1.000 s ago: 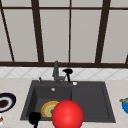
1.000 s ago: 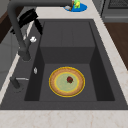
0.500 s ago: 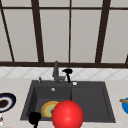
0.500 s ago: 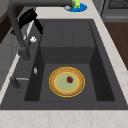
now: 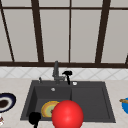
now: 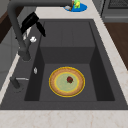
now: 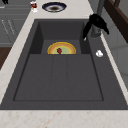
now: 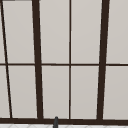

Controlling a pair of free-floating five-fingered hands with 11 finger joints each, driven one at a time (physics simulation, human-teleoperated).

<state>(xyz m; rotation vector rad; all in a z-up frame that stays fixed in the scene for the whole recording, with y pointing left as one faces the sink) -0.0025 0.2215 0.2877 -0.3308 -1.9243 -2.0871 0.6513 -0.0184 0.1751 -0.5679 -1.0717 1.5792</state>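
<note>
Only the right hand had moved a little against the earlier frames; the left hand hung where it had been.

At the far left of the front view a dark-rimmed bowl [image 5: 6, 102] sat on the pale stone counter [image 6: 62, 117]. Next came the left hand [image 5: 34, 118], low at the sink's near left corner; whether its fingers were spread or curled could not be told. Just beside it the yellow-rimmed plate [image 6: 66, 81] lay flat on the floor of the left basin, a small red bit at its middle. A large red ball [image 5: 67, 114] overlapped the plate in the front view, probably much closer to the camera.

Behind the dark sink [image 5: 90, 85] stood the faucet [image 5: 56, 71], and the right hand [image 5: 67, 73] hovered just beside it, its fingers loosely apart and apparently holding nothing. Judged from that, the faucet was neared but not grasped, no water showed, and the plate remained in the basin.

A blue dish [image 5: 125, 105] sat on the counter at the right. White tile [image 5: 20, 73] and a tall window with dark bars [image 8: 37, 62] rose behind.
</note>
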